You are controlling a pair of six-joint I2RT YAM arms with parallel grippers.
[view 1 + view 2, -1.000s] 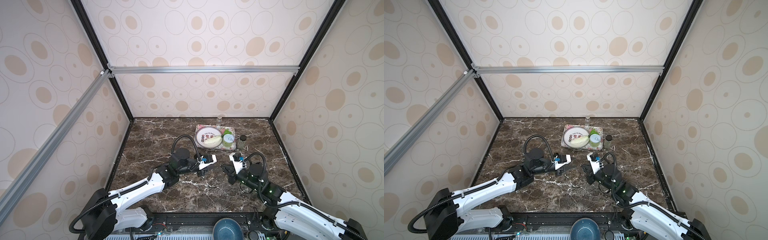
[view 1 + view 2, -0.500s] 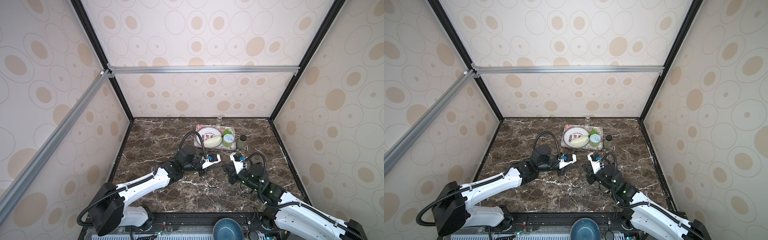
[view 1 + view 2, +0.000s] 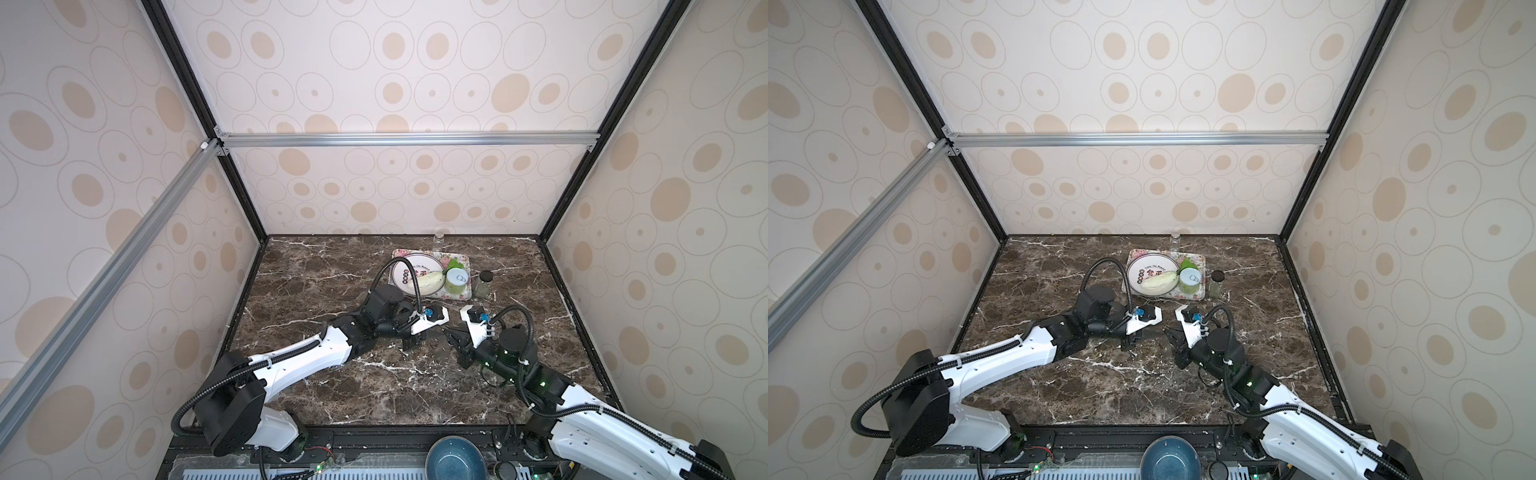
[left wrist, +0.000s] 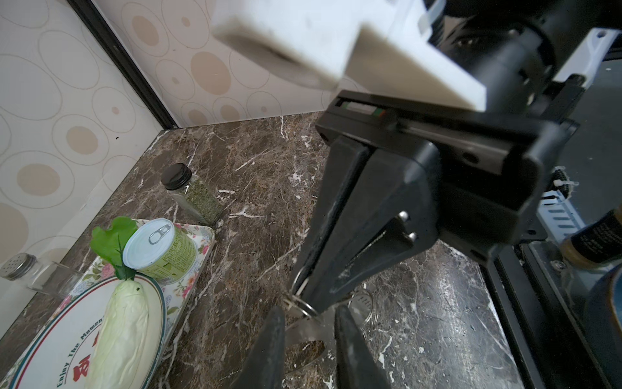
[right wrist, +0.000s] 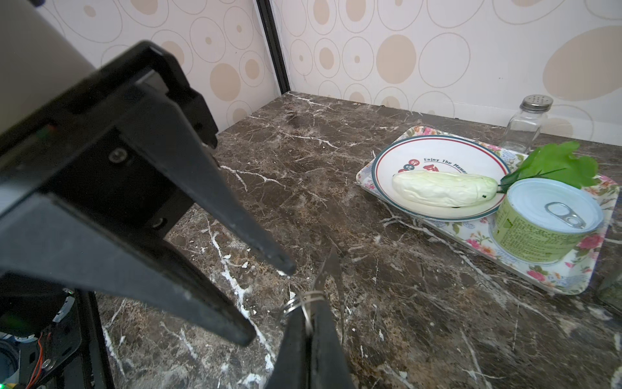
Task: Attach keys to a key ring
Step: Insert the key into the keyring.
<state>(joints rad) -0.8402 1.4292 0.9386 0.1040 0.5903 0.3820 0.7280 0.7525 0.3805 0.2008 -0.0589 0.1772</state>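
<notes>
Your left arm has swung across toward the right one over the last second, so the left gripper (image 4: 309,311) now faces the right gripper (image 5: 310,313) near the middle of the dark brown marble surface (image 5: 336,151). You have the right gripper clamped fully on a thin silver wire loop (image 5: 292,304). From that loop the flat grey metal key with an oval opening (image 4: 309,328) runs lengthwise toward the left gripper, edge-on to the right wrist camera. The left gripper's fingers stand partly apart, one on each side of the key; you cannot tell whether they press it.

Behind the grippers, a floral rectangular tray (image 5: 471,235) carries a white round plate with a red-and-green rim (image 5: 404,151) holding a pale cabbage-like vegetable (image 5: 444,188). It also holds a green tin can with a pull-tab lid (image 5: 538,232) and a green leaf (image 5: 565,165). Beside the tray, a black-lidded glass jar (image 4: 193,197) holds dried green herbs.
</notes>
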